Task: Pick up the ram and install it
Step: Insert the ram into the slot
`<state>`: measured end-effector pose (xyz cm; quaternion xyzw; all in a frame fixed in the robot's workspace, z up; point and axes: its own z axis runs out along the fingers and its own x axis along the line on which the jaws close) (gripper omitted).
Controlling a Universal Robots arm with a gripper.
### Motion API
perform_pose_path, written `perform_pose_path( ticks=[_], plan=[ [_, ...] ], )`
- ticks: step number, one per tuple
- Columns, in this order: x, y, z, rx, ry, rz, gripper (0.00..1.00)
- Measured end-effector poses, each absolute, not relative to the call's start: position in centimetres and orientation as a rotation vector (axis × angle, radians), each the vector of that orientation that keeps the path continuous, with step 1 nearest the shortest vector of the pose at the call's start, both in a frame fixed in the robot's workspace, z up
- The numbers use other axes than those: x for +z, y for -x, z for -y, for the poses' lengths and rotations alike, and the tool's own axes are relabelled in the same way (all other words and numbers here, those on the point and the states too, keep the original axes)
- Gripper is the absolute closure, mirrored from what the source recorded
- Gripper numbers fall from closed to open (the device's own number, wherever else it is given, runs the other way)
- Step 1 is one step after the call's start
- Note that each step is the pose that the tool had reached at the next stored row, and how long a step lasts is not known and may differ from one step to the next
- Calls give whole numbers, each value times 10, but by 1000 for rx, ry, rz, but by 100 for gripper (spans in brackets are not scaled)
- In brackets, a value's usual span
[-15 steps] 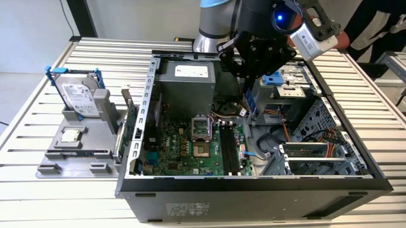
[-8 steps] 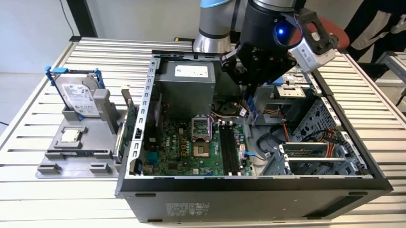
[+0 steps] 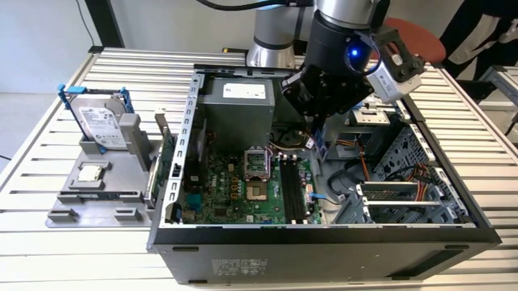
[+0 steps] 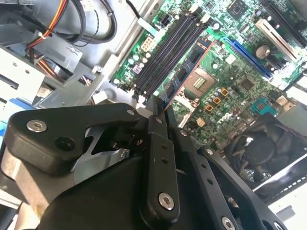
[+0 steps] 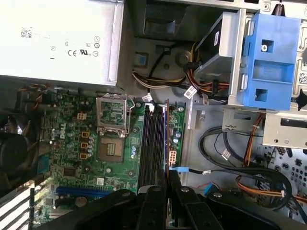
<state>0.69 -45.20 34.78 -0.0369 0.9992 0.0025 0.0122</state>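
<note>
On the slatted metal desk (image 3: 81, 254) lies an open computer case (image 3: 324, 248), its side panel off and its inside facing up. Over the case the dark arm (image 3: 340, 36) reaches down into the opening. Inside, a silver power supply (image 3: 239, 100) sits against one wall, and next to it the green motherboard (image 3: 242, 194) covers the floor of the case; both wrist views look down on that board. At the exterior view's left, apart from the case, a grey stand (image 3: 105, 194) carries a silver hard drive (image 3: 101, 124) upright in a blue frame, and an expansion card (image 3: 167, 163) stands on edge between the stand and the case wall. The black pincer (image 3: 316, 124) hangs inside the case just beside the power supply, and its fingers are pressed together on the ram (image 3: 312, 142), which hangs below them. In the first wrist view the pincer (image 5: 167, 184) pinches the ram (image 5: 166, 139) edge-on, so that the strip shows as a thin line running alongside the black memory slots (image 5: 151, 143), just beside them on the side away from the square processor socket (image 5: 112, 115). In the second wrist view the ram (image 4: 189, 69) juts from the pincer (image 4: 163, 108) in the same way, parallel to the slots. Whether its lower edge touches a slot I cannot tell.
</note>
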Motion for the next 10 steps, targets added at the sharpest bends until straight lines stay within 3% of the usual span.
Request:
perform_pose_path(
  ticks=[10],
  plan=[
    [330, -8, 452, 5, -74, -3116, 100]
  ],
)
